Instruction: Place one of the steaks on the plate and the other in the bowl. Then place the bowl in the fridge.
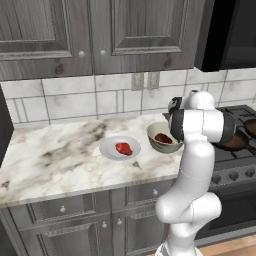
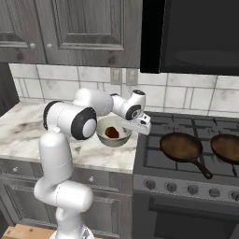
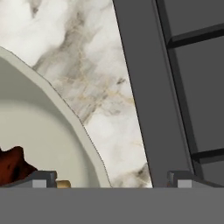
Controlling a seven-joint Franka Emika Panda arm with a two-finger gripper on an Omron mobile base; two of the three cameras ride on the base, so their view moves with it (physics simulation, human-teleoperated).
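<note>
We see the two-finger gripper [image 3: 111, 178] with its jaws spread wide and holding nothing; one dark fingertip [image 3: 41, 178] sits over the inside of the pale beige-grey glossy bowl [image 3: 48, 131], the other over the dark grey edge of the stove [image 3: 144, 87], so the bowl's rim and a strip of the white marbled counter [image 3: 100, 78] lie between them. In the right base view the gripper [image 2: 142, 125] hangs just above the bowl's [image 2: 113, 138] stove-side rim; whether a fingertip touches the rim we cannot tell from here.

Inside the bowl lies the darker brown-red steak [image 2: 112, 132], also visible in the left base view [image 1: 163, 138]. Just to the bowl's left on the counter [image 1: 50, 155] sits the small round pale plate [image 1: 120, 148], carrying the bright red chunky steak [image 1: 123, 148].

Just beside the bowl on the other side, the stove [image 2: 186, 163] carries two black frying pans, the nearer one [image 2: 182, 147] with its handle pointing towards the front edge, the farther one [image 2: 226, 147] at the frame's edge. Above hang wood-grain panelled cabinets [image 1: 100, 35] and a black hood [image 2: 200, 37]; two wall sockets [image 2: 122, 76] sit on the tiled backsplash. The arm's white elbow [image 1: 200, 125] blocks part of the bowl in the left base view.
</note>
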